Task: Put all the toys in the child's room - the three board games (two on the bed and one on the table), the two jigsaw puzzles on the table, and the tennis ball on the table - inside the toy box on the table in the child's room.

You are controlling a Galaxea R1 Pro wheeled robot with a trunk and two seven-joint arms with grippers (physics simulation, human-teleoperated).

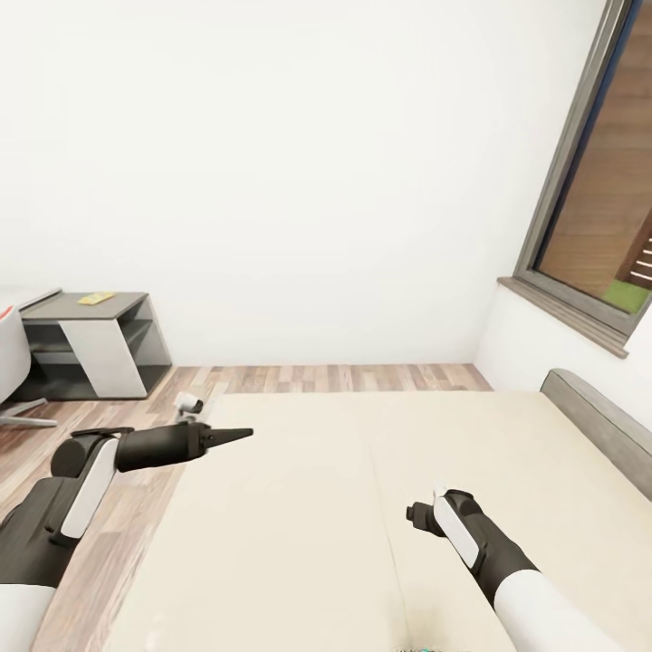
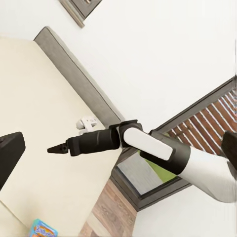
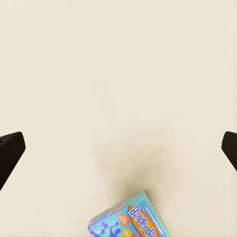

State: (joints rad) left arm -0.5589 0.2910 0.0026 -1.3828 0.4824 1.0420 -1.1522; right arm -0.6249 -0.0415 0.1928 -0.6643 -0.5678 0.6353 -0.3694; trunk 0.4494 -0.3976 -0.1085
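Observation:
The cream bed [image 1: 299, 507] lies in front of me. One light-blue board game [image 3: 128, 219] with cartoon print rests flat on the mattress, just below my right gripper [image 1: 415, 518]. That gripper points down at the bed, open, with its fingers [image 3: 10, 153] wide apart and nothing between them. The same box [image 2: 44, 228] shows in the left wrist view, and a sliver of it [image 1: 418, 648] sits at the head view's lower edge. My left gripper [image 1: 237, 436] hovers over the bed's left edge, pointing right, open and empty. The table, toy box, puzzles and ball are out of view.
A low dark-grey desk [image 1: 91, 344] with a yellow item [image 1: 95, 297] stands by the far wall at left, beside a chair [image 1: 11, 362]. The small white object [image 1: 188, 401] against the plank floor is the camera on my left arm. The grey headboard [image 1: 602, 426] and a window [image 1: 598, 181] are at right.

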